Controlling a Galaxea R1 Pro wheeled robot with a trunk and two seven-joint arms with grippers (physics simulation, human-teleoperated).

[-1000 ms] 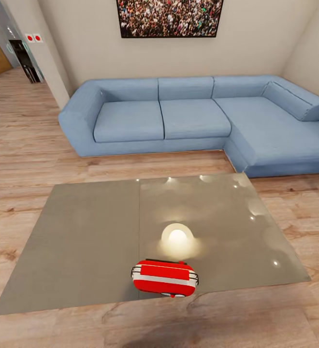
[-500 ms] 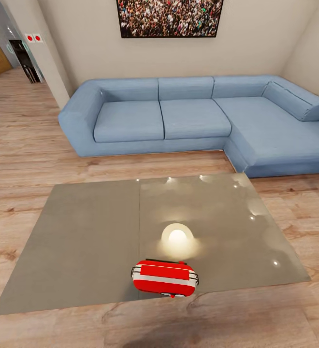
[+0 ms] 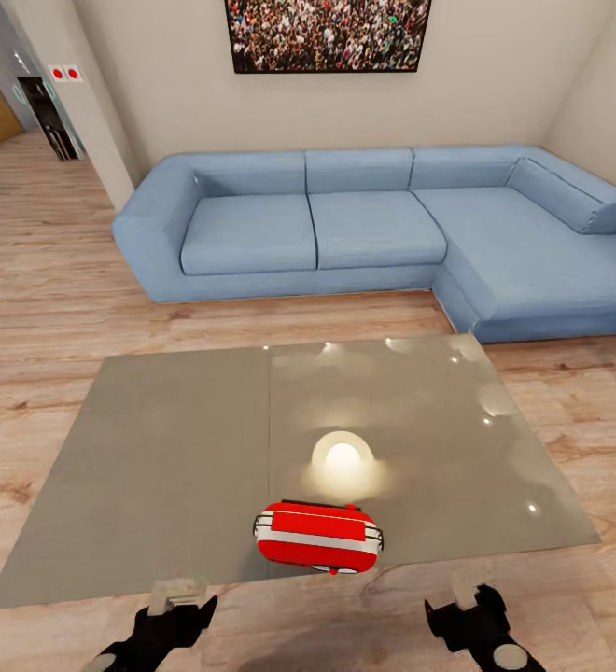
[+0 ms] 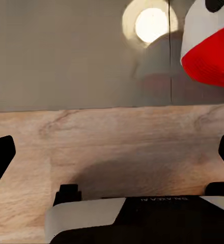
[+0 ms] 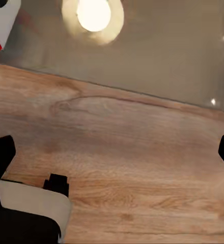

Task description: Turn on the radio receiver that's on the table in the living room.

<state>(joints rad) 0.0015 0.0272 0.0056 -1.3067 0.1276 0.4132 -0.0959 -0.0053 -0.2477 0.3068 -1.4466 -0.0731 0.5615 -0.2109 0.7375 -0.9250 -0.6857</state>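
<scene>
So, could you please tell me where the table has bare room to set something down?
Nearly everywhere. The table carries just the radio receiver, which sits at the near edge beside the seam between the panels. The whole left panel is bare, as is the right panel towards the blue sofa. The only tight spot is the near edge around the radio.

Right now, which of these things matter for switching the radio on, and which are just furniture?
For the job:
- red radio receiver
- grey table under it
- left gripper and right gripper, both open

Just there:
- blue sofa
- crowd picture
- wood floor
</scene>
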